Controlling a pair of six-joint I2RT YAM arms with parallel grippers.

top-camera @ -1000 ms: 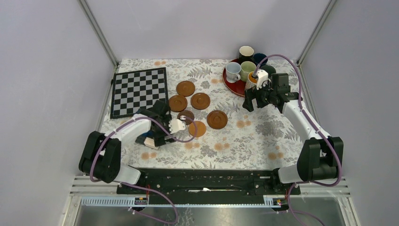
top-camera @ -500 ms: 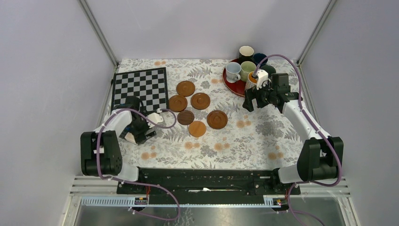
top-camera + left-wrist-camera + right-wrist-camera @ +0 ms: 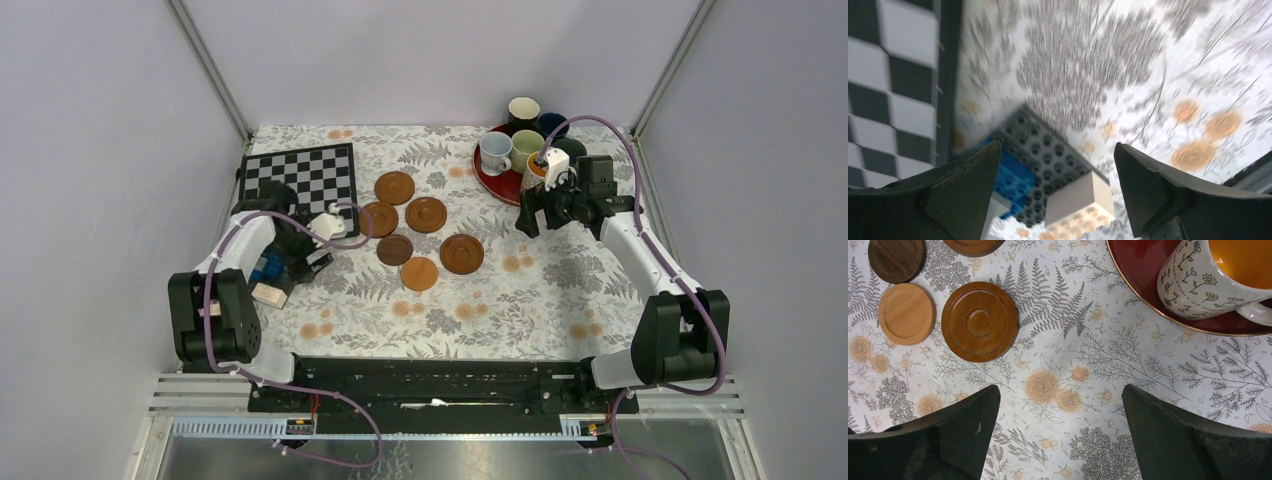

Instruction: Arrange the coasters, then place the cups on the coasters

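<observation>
Coasters: six wooden discs flat on the cloth, clustered mid-table; dark coaster just beside light coaster; ringed coaster to their right; left coaster, middle coaster and far coaster behind them
Cups: six, gathered at the tray, far right; orange-lined cup on its near rim; pale cup and green cup behind it; grey-green cup to the right; black cup and navy cup at the far edge, on or off the tray unclear
Left gripper: jaws wide apart, nothing between them; above the bricks, beside the chessboard; wrist view blurred
Right gripper: jaws spread full, empty; over bare cloth just short of the tray, between ringed coaster and orange-lined cup
</observation>
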